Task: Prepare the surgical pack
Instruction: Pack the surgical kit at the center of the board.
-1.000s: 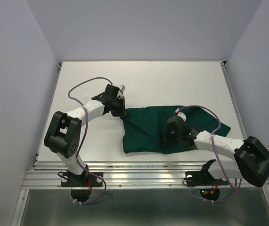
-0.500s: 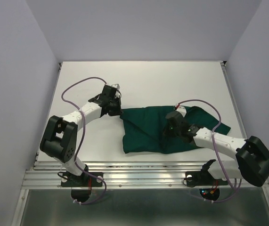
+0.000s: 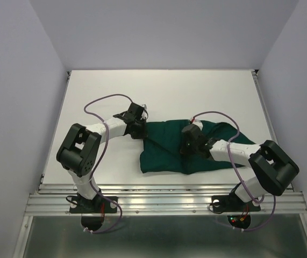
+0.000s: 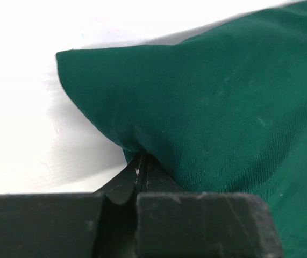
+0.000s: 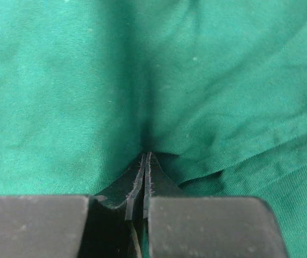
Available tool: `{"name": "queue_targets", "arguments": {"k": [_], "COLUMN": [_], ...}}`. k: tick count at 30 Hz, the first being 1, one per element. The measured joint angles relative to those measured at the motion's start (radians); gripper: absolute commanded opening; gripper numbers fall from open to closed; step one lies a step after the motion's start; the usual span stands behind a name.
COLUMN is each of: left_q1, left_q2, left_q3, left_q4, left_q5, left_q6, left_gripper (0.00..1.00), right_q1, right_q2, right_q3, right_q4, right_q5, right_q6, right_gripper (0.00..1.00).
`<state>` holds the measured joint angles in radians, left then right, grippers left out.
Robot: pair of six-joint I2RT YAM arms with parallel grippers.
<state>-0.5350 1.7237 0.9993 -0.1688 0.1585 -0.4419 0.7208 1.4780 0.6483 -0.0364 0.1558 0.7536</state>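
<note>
The surgical pack shows only as its dark green cloth drape [image 3: 166, 148], lying folded and creased on the white table. My left gripper [image 3: 141, 129] is at the drape's upper left corner. In the left wrist view its jaws [image 4: 141, 159] are shut, with the drape's edge [image 4: 212, 102] bunched at their tips. My right gripper [image 3: 187, 146] rests low on the middle of the drape. Seen from the right wrist, its jaws [image 5: 147, 156] are shut on a pinch of the drape [image 5: 78, 80], and the cloth puckers around the tips. Whatever lies under the cloth is hidden.
Bare white table [image 3: 196, 94] stretches behind and to the left of the drape. Pale walls close in the left, right and back sides. A metal rail [image 3: 164, 198] runs along the near edge by the arm bases. Purple cables [image 3: 102, 99] loop above both arms.
The left gripper has shifted right and nearer, at the drape's corner. The right gripper has slid left and back across the drape, its arm folding in. Both stayed shut.
</note>
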Motion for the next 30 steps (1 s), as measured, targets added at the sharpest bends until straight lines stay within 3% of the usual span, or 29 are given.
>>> {"name": "queue_targets", "arguments": {"k": [7, 13, 20, 27, 30], "left_q1": [0.021, 0.055, 0.077, 0.086, 0.094], "left_q2": [0.077, 0.193, 0.248, 0.253, 0.253], "left_q3": [0.099, 0.274, 0.433, 0.507, 0.507], "left_q4": [-0.014, -0.029, -0.048, -0.064, -0.083], "left_q5": [-0.046, -0.116, -0.106, -0.053, -0.043], "left_q6": [0.012, 0.018, 0.014, 0.008, 0.008], "left_gripper": [0.00, 0.00, 0.00, 0.00, 0.00], "right_q1": [-0.009, -0.021, -0.110, -0.153, -0.154], "right_q2": [0.072, 0.171, 0.254, 0.286, 0.244], "right_q3": [0.067, 0.174, 0.267, 0.333, 0.336], "right_q4": [0.014, 0.016, 0.032, 0.045, 0.020], "right_q5": [-0.003, 0.032, -0.005, -0.132, -0.167], "right_q6": [-0.030, -0.092, -0.197, -0.338, -0.370], "right_gripper": [0.01, 0.01, 0.01, 0.31, 0.32]}}
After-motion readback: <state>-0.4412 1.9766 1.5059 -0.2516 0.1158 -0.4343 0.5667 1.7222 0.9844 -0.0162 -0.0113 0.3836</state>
